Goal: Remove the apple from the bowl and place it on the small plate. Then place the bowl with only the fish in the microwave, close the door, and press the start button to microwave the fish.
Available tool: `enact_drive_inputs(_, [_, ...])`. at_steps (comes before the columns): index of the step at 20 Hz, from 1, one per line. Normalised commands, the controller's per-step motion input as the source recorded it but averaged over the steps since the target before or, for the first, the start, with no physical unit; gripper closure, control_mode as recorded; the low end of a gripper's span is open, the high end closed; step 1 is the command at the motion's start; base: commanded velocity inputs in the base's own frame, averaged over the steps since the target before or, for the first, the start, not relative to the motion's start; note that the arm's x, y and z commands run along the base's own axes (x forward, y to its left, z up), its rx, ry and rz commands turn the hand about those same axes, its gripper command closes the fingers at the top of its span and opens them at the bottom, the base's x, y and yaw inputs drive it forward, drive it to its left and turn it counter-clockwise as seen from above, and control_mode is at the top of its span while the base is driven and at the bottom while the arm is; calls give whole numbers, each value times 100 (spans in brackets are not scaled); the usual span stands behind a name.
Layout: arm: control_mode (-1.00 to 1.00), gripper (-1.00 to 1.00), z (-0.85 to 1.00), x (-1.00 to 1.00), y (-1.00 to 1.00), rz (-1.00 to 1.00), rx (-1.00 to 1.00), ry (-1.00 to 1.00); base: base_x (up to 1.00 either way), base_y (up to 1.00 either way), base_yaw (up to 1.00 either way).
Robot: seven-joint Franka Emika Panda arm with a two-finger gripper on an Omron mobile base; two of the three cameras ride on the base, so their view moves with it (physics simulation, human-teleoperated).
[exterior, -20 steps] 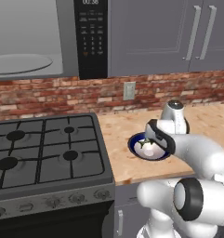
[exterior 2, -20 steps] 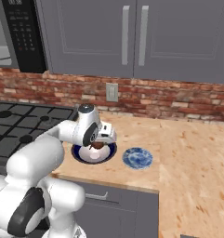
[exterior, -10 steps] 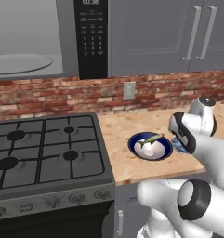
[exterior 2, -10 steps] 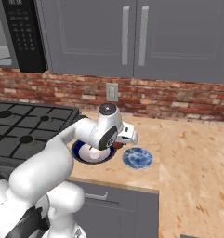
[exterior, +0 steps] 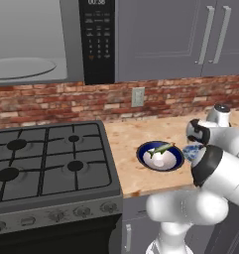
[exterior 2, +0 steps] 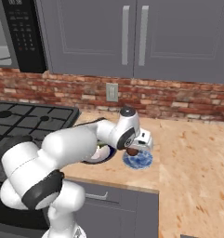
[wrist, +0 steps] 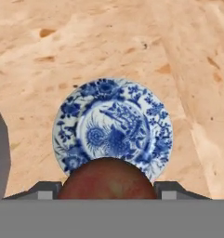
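Moved: the gripper (exterior 2: 133, 151) has been carried, with the apple (wrist: 108, 179), from over the bowl (exterior: 160, 156) to over the small plate (wrist: 112, 128).
Gripper: jaws are held wide, clamped on the apple's two sides.
Apple: seen held above the plate's near rim in the hand view, not set down.
Bowl: left on the counter (exterior 2: 192, 162) just beside the plate, with the fish (exterior: 160, 148) lying inside.
Microwave (exterior: 51, 39): mounted above the stove (exterior: 46, 163); its turntable is visible.

You have a black gas stove (exterior: 46, 163) left of the wooden surface (exterior: 128, 144), a wall outlet (exterior: 138, 96) on brick backsplash (exterior 2: 178, 100), grey cabinets (exterior 2: 132, 37) above.
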Motion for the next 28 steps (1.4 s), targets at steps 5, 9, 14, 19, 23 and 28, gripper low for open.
enact_drive_inputs(5, [-100, 100, -79, 35, -17, 0, 9, 8, 0, 0, 0])
enact_drive_inputs(9, [-100, 100, -40, 3, -29, 0, 17, 0, 0, 0, 0])
enact_drive_inputs(14, [-100, -100, -11, 0, -20, 0, 11, 0, 0, 0, 0])
enact_drive_inputs(19, [-100, -100, 0, 0, 0, 0, 4, -4, 0, 0, 0])
enact_drive_inputs(23, [-100, -100, 0, 1, 6, 0, 0, 0, 0, 0, 0])
enact_drive_inputs(28, [-100, -100, 7, 0, 1, 0, 0, -2, 0, 0, 0])
